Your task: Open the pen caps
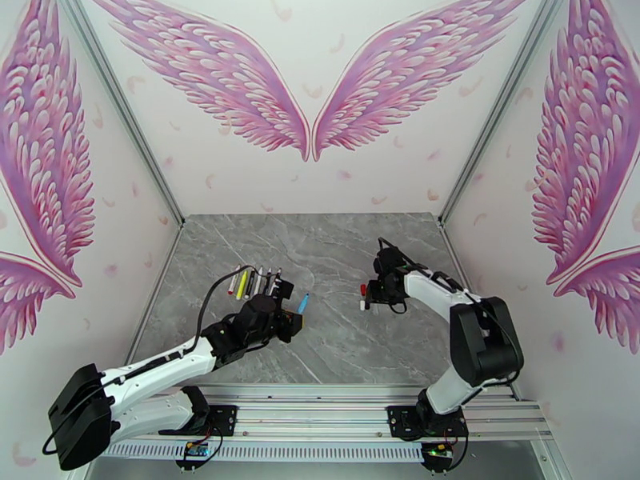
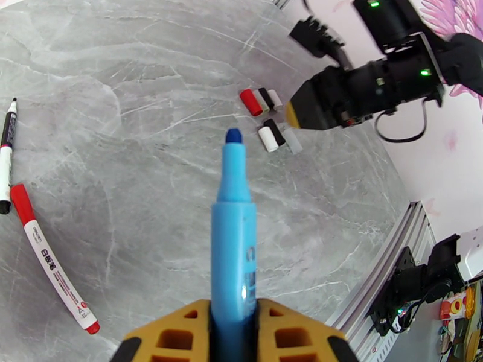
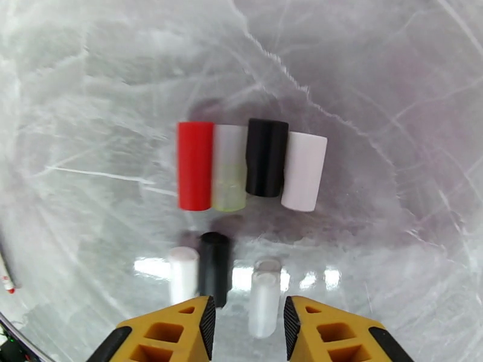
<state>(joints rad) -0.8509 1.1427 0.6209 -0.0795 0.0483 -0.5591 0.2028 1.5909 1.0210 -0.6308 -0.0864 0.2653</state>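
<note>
My left gripper [image 2: 234,309] is shut on a blue uncapped pen [image 2: 232,236] whose tip points away toward the caps; from above the left gripper [image 1: 290,318] sits left of centre. In the right wrist view a row of pen caps lies on the table: red [image 3: 195,165], clear yellowish [image 3: 229,167], black [image 3: 265,157], white [image 3: 303,170]. Nearer lie a white cap [image 3: 183,273], a black cap [image 3: 214,266] and a clear cap [image 3: 264,297]. My right gripper [image 3: 249,324] is open just above them, the clear cap lying loose between its fingertips.
Several other pens [image 1: 252,282] lie in a group behind the left gripper. A white pen with red ends [image 2: 51,260] and a black-tipped pen [image 2: 6,158] rest at the left. The table is grey marble [image 1: 320,346], with a metal rail [image 1: 336,410] at its near edge.
</note>
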